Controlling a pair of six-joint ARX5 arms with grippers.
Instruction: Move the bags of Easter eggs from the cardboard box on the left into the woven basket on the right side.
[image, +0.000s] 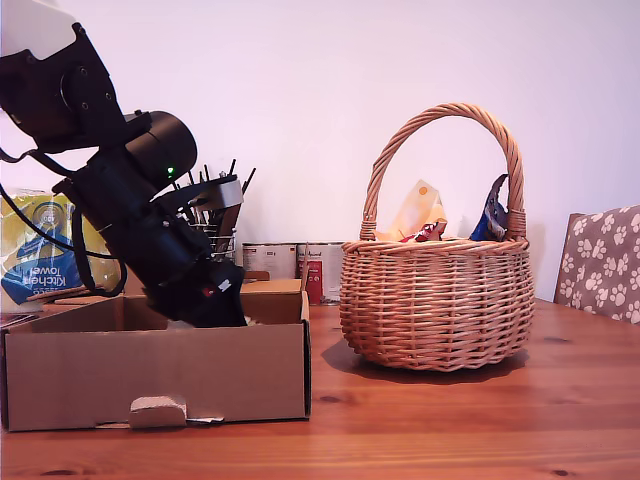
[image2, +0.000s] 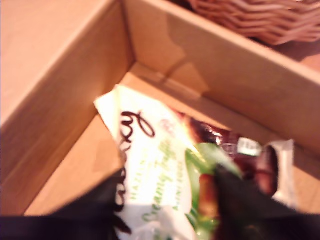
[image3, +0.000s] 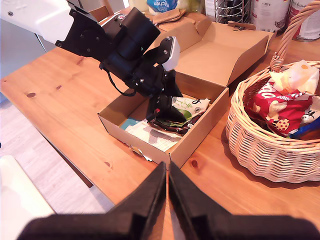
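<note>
The cardboard box (image: 150, 370) stands open at the exterior view's left. My first gripper (image2: 167, 200) reaches down into it, shut on a white-green bag of Easter eggs (image2: 160, 165) with brown print that lies near a box corner. From above, that bag (image3: 192, 105) pokes out beside the first gripper (image3: 167, 117) over darker wrappers. The woven basket (image: 435, 300) at the exterior view's right holds a pale yellow bag (image: 418, 212), a blue bag (image: 492, 215) and a red bag (image3: 275, 102). My second gripper (image3: 167, 175) hovers high above the table's edge, shut and empty.
Paper sheets (image3: 150, 135) lie on the box floor. Behind the box are a kitchen towel pack (image: 40, 250), a utensil rack (image: 215, 215) and tins (image: 290, 260). A paw-print chair (image: 600, 260) stands at the exterior view's right. A gap of bare table (image: 330, 400) separates box and basket.
</note>
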